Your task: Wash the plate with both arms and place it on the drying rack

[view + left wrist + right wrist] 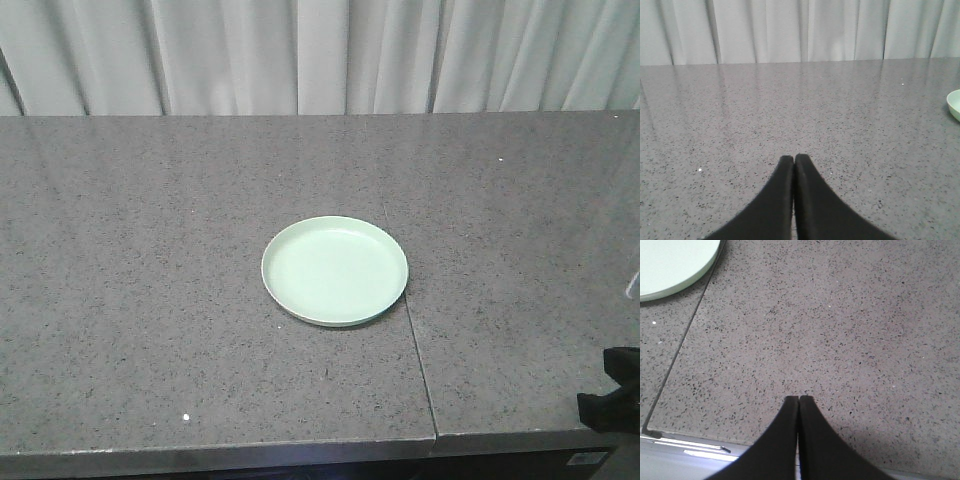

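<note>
A pale mint-green plate [335, 270] lies flat in the middle of the grey speckled counter. Its rim shows at the right edge of the left wrist view as the plate [955, 104], and at the top left of the right wrist view as the plate [675, 265]. My left gripper [793, 158] is shut and empty, low over the counter to the left of the plate. My right gripper [799, 398] is shut too, over the counter's front edge to the right of the plate; in the front view it shows as a black shape [612, 395] at the lower right. The drying rack is out of view.
A seam [415, 350] runs across the counter from beside the plate to the front edge [300, 452]. White curtains [320, 55] hang behind the counter's far edge. A steel strip [685, 445] lines the counter's front in the right wrist view.
</note>
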